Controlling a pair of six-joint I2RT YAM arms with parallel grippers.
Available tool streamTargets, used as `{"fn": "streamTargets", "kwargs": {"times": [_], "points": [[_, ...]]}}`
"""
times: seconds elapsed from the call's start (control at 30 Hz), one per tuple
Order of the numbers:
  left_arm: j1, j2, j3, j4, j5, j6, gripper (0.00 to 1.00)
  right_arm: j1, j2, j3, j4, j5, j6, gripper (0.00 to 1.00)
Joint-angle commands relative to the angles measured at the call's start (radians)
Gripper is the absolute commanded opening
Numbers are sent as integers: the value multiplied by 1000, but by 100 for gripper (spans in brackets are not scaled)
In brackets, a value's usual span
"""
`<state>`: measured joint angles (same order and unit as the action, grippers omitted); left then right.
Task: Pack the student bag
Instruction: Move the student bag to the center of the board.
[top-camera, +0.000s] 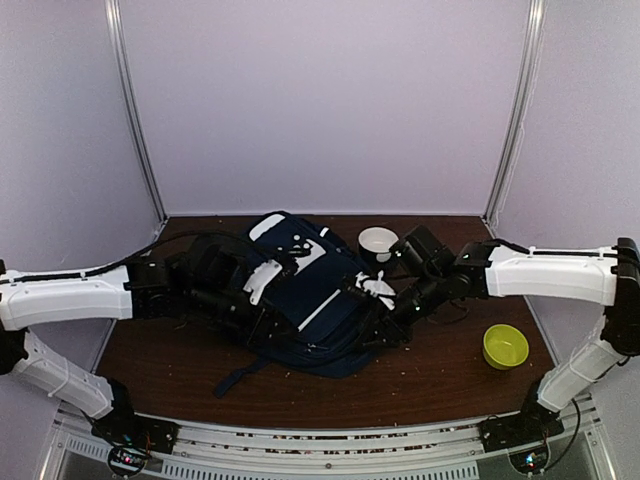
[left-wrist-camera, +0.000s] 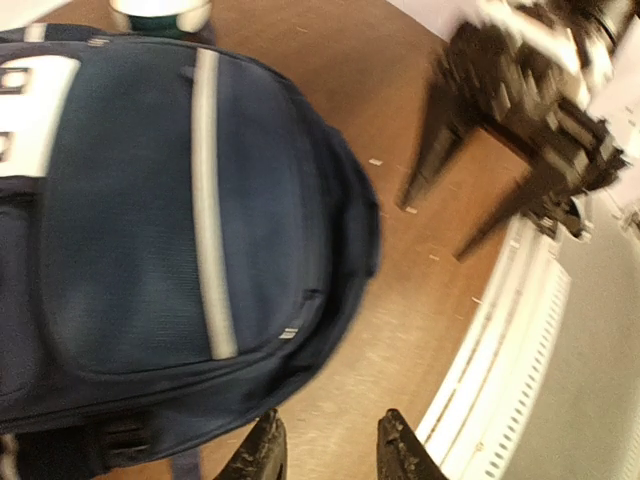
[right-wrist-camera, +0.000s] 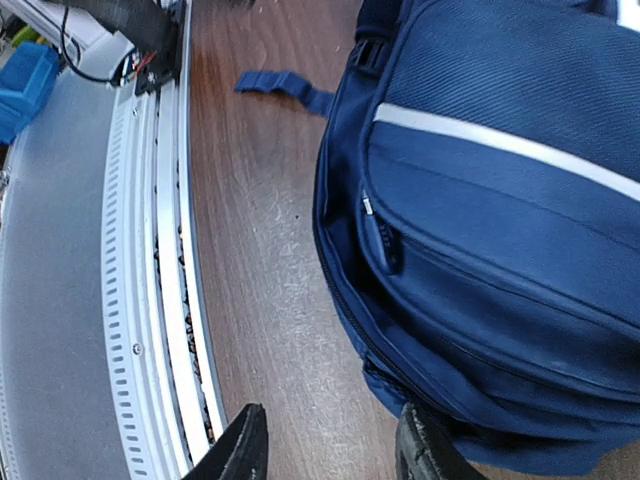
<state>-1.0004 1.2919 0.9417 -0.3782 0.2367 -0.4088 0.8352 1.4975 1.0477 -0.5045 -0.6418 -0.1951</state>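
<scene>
Off-task stuff on my brown desk (top-camera: 440, 375): two bowls, rail, bin, specks.

I see a white bowl (top-camera: 377, 240) upright toward the far side of the desk, near the back wall. A yellow-green bowl (top-camera: 505, 346) stands upright on the right half, nearer the front edge and well apart from the white one. Pale lilac backdrop panels (top-camera: 320, 100) close in three sides, with metal corner posts (top-camera: 135, 110). A perforated metal rail (top-camera: 330, 440) runs along the near edge. In the right wrist view, a blue bin (right-wrist-camera: 25, 85) sits beyond that rail at top left, something green just behind it, can't tell what. In the left wrist view, small pale specks (left-wrist-camera: 375, 162) are scattered on the wood.
</scene>
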Motion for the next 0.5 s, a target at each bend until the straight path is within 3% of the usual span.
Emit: {"fn": "streamTargets", "kwargs": {"times": [0.0, 0.23, 0.27, 0.37, 0.43, 0.47], "points": [[19, -47, -48, -28, -236, 4, 33, 80, 59, 49, 32, 76, 56, 43], [29, -142, -139, 2, -507, -70, 32, 189, 168, 105, 105, 222, 66, 43], [32, -161, -152, 7, -547, -95, 35, 194, 183, 119, 109, 238, 64, 42], [46, -221, -202, 57, -566, -121, 78, 199, 216, 152, 119, 285, 63, 42], [63, -252, -235, 106, -534, -124, 96, 199, 232, 166, 129, 315, 58, 41], [73, -262, -246, 122, -521, -128, 97, 200, 243, 175, 128, 322, 55, 41]]}}
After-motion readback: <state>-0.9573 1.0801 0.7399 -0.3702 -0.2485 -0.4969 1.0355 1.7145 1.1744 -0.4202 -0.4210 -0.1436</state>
